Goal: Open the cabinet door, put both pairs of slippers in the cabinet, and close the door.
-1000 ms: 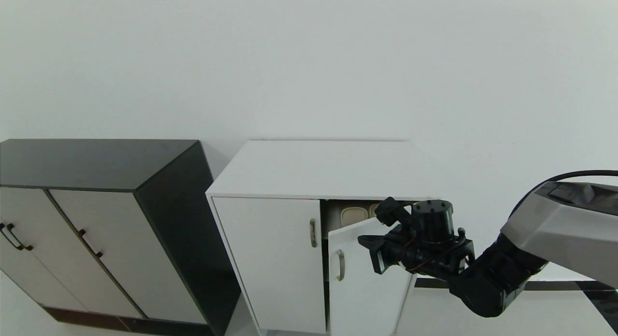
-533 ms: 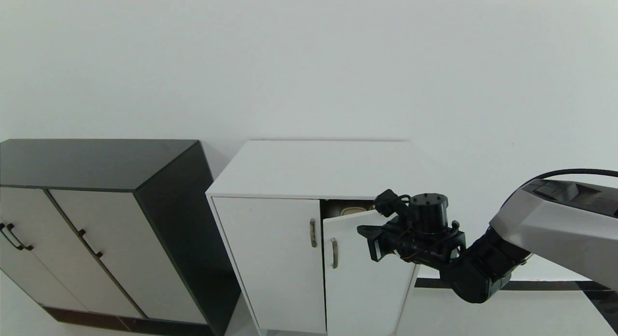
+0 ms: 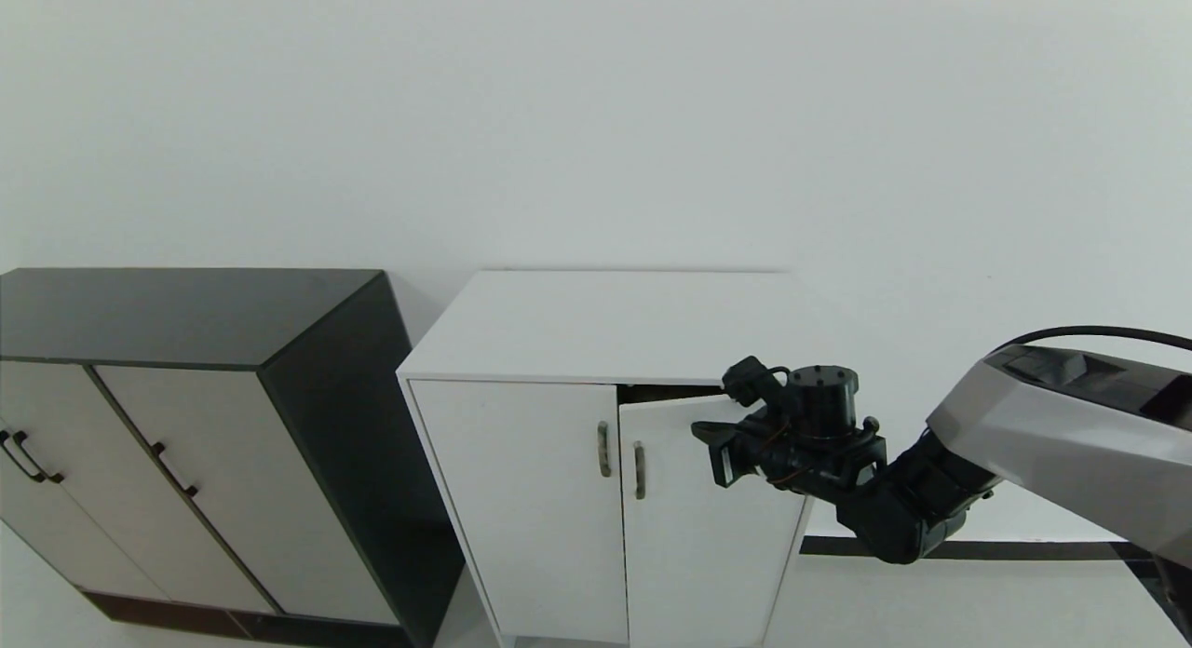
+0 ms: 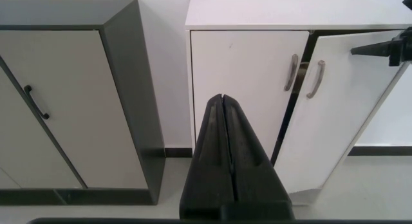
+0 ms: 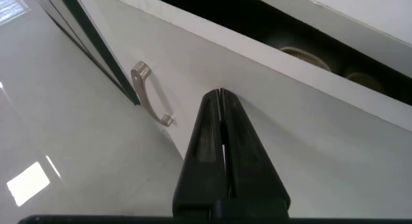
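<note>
The white cabinet (image 3: 605,322) has its left door shut and its right door (image 3: 708,536) ajar by a narrow gap at the top. My right gripper (image 3: 715,457) is shut, with its tip (image 5: 221,92) against the outer face of that door (image 5: 309,140), beside the handle (image 5: 151,98). Through the gap, beige slippers (image 5: 301,55) lie on a shelf inside. My left gripper (image 4: 222,96) is shut and empty, hanging well back from the cabinet (image 4: 244,76), facing its left door.
A black cabinet with grey doors (image 3: 186,331) stands close to the left of the white one. A white wall rises behind both. Pale floor with a dark stripe (image 3: 1024,547) lies to the right.
The right door has swung from partly open to almost shut as my right gripper pushed forward against it. The slippers are no longer seen in the head view.
</note>
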You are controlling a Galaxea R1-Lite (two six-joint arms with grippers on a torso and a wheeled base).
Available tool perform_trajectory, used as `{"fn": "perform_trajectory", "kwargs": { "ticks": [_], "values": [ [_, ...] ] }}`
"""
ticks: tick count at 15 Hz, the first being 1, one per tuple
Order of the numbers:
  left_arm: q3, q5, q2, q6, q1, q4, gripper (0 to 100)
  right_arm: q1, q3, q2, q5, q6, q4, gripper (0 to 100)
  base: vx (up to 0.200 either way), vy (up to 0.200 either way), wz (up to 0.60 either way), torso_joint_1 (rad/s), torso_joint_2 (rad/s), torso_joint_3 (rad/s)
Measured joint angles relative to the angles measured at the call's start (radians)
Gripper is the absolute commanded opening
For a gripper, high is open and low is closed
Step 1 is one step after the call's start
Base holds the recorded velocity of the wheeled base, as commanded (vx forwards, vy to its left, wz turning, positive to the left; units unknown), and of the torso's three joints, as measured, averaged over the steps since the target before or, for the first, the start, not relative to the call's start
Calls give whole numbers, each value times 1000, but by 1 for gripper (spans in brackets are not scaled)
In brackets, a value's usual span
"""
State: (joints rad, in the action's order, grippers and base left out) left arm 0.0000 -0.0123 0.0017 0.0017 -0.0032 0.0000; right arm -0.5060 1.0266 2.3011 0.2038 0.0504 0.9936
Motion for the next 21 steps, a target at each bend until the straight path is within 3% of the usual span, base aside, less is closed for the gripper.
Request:
{"fn": "perform_trajectory", "kwargs": {
  "ticks": [21],
  "values": [
    [0,-1,0,-2,0,0,0,37,95,94,-5,1,1,0,0,0,0,0,0,0]
  ]
}}
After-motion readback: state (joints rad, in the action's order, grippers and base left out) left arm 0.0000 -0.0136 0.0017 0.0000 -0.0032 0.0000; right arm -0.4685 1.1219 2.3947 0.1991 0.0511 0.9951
